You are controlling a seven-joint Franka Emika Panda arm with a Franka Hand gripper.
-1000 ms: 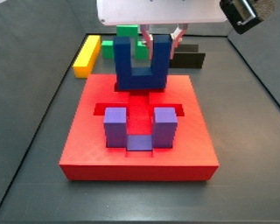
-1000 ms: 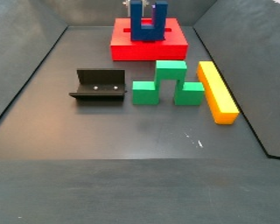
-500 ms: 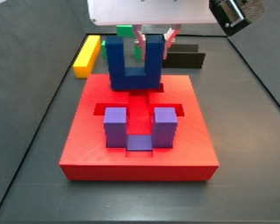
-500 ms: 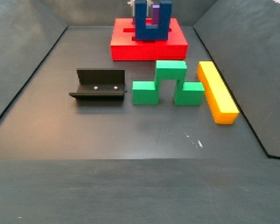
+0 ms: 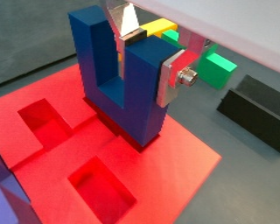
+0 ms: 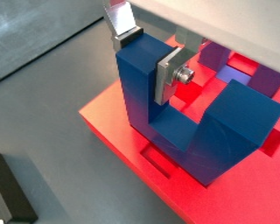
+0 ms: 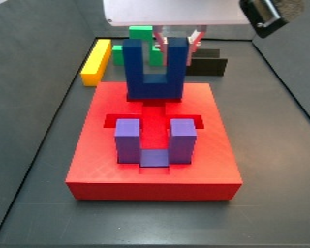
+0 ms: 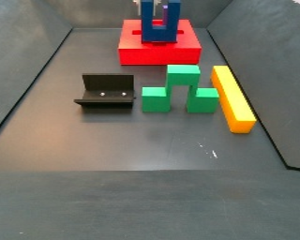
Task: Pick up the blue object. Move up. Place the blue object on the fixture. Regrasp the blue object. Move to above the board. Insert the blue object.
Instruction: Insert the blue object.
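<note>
The blue object stands upright with its prongs up, over the far part of the red board. My gripper is shut on one prong; in both wrist views the silver fingers clamp that prong from two sides. The blue object has its base down at the board; I cannot tell whether it sits in a recess. In a side view the blue object rises from the board. The fixture stands apart on the floor.
A purple U-shaped block sits in the board's near part. Green blocks and a yellow bar lie on the floor beside the fixture. Open recesses show in the board beside the blue object.
The gripper and the blue object shifted a little sideways and back; the grip on the prong is unchanged. Nothing else moved.
</note>
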